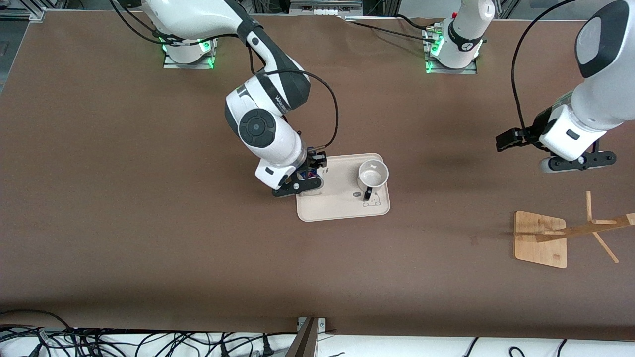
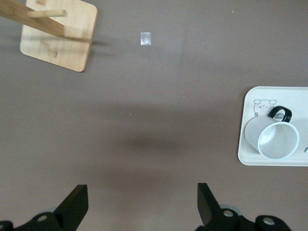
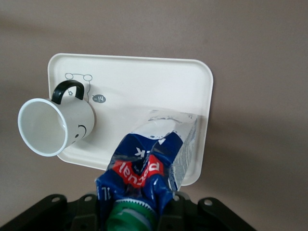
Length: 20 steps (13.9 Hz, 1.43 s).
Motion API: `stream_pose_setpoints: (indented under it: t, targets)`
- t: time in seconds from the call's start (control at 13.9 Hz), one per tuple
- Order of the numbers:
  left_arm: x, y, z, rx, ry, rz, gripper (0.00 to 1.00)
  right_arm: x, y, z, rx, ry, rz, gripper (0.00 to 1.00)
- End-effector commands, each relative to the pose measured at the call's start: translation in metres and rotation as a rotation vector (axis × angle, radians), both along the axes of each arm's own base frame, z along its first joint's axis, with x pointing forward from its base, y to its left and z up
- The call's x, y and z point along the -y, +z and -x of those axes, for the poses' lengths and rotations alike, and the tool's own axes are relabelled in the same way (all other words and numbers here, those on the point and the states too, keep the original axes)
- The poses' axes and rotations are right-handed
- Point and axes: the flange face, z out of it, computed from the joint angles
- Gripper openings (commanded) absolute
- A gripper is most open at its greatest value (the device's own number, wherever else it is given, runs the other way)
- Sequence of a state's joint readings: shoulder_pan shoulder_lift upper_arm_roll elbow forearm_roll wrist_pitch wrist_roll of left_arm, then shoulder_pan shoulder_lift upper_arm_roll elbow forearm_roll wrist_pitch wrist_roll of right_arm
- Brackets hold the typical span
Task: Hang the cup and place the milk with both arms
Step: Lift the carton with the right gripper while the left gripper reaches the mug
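Stood on the brown table: cream tray as landmark. Hovered well apart from the tray, over bare table near the wooden rack: left gripper, jaws wide, empty. Clamped on the milk at the tray's right-arm end: right gripper. Sat upright on the tray: cup.

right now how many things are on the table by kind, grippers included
mug: 1, upright on the tray
milk carton: 1, in the right gripper's grip, over the tray
tray: 1
wooden mug stand: 1
grippers: 2, right gripper shut on the carton, left gripper open, waiting over bare table
total: 6
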<state>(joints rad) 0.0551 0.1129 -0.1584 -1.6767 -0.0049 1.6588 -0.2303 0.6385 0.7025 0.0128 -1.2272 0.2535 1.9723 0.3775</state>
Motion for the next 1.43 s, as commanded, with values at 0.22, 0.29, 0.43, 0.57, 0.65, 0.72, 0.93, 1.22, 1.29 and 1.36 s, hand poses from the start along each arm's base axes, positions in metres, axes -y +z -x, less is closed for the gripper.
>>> stream_pose_setpoints:
  t: [0.22,0.29,0.43,0.57,0.65,0.72,0.93,1.22,1.29,1.36]
  targets:
    - [0.079,-0.022,0.003,-0.027,-0.084,0.042,1.0,0.013,0.05,0.003,0.033,0.011,-0.002,0.31]
    - [0.093,-0.028,0.003,-0.022,-0.063,0.046,1.0,0.019,0.057,0.002,0.029,0.008,0.005,0.31]
    - [0.112,-0.043,0.001,-0.029,0.004,0.081,1.0,0.035,0.079,-0.001,0.035,-0.003,0.008,0.31]
    - [0.131,-0.073,-0.002,-0.031,0.017,0.132,1.0,0.057,0.101,-0.005,0.026,0.005,0.017,0.31]
    - [0.145,-0.087,-0.001,-0.022,0.003,0.141,1.0,0.068,0.109,-0.006,0.02,0.013,0.024,0.31]
    - [0.157,-0.101,-0.001,-0.008,-0.003,0.152,1.0,0.083,0.12,-0.009,0.018,0.031,0.026,0.32]
    - [0.203,-0.138,0.0,-0.002,0.055,0.168,1.0,0.129,0.143,-0.019,0.013,0.065,0.032,0.32]
    - [0.287,-0.188,0.026,0.008,0.014,0.168,1.0,0.191,0.176,-0.021,-0.003,0.048,0.118,0.32]
    - [0.296,-0.199,0.029,0.016,-0.007,0.162,1.0,0.21,0.182,-0.022,-0.014,0.069,0.131,0.32]
    - [0.301,-0.208,0.032,0.021,-0.032,0.149,1.0,0.234,0.186,-0.027,-0.02,0.083,0.135,0.32]
